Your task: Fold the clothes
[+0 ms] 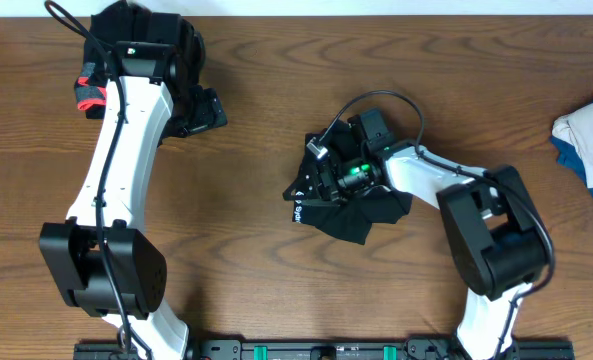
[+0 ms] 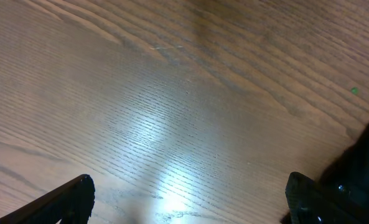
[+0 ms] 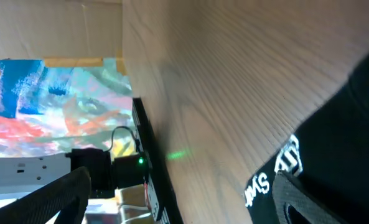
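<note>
One of the clothes, a crumpled black garment [image 1: 361, 212] with a small white logo [image 1: 298, 210], lies at the table's middle. My right gripper [image 1: 318, 175] is low over its left edge and open. In the right wrist view, one fingertip [image 3: 308, 202] rests by the logo [image 3: 277, 174] on the black fabric [image 3: 352, 124], and the other hangs over the table. A second black heap [image 1: 181, 45] with coral-red trim [image 1: 89, 93] lies at the far left, partly under my left arm. My left gripper [image 2: 190, 199] is open over bare wood, with black fabric [image 2: 368, 155] close by.
A white and blue cloth [image 1: 591, 140] lies at the right edge of the table [image 1: 276, 80]. The table's front edge with a black rail [image 3: 150, 168] shows in the right wrist view. Both arm bases stand at the front.
</note>
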Motion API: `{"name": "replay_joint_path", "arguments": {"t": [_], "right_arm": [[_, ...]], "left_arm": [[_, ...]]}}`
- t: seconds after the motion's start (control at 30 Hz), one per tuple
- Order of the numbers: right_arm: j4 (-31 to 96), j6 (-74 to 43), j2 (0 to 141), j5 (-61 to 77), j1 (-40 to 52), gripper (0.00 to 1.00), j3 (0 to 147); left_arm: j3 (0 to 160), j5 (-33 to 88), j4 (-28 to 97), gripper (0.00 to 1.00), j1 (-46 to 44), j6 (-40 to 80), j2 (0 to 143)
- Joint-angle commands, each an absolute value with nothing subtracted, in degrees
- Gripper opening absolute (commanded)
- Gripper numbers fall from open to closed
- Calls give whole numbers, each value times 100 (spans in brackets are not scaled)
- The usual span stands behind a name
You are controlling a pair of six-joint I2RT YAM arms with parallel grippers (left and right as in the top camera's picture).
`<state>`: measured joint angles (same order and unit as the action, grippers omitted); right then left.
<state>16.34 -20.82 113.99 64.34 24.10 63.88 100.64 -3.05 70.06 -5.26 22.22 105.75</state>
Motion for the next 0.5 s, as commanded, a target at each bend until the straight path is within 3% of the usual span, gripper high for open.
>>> {"name": "replay_joint_path", "arguments": {"t": [0.0,0.23,0.47], "right_arm": [[1610,-2121,10661,6117,2171,96,6414],[2078,-1957,10311,5673,1396,99,6405],[3092,-878,10514,5015,945,99,6394]], "left_arm": [[10029,-392,7024,98,-504,2145,10525],[10029,-390,7022,98,-504,2145,10525],[10029,-390,7022,98,-504,2145,10525]]}}
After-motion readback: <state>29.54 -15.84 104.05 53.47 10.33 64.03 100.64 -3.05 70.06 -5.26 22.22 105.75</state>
